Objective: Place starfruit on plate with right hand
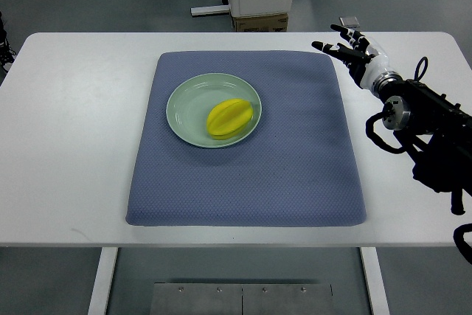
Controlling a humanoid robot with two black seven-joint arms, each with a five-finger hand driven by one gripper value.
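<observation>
Starfruit, yellow and ridged, lies on the pale green round plate, long axis running lower-left to upper-right. Right hand hovers well off to its right, fingers spread, empty, past the blue mat's corner.

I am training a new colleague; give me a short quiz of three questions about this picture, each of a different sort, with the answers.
1. True or false: the starfruit lies on the blue mat, outside the plate.
2. Which describes the right hand?
A. shut on the starfruit
B. open, holding nothing, at the mat's far right corner
C. pressing on the plate
3. Fill in: the plate stands on the ____, which lies on the white table.

Key
1. False: the starfruit is on the plate, toward its right side.
2. B
3. mat
</observation>
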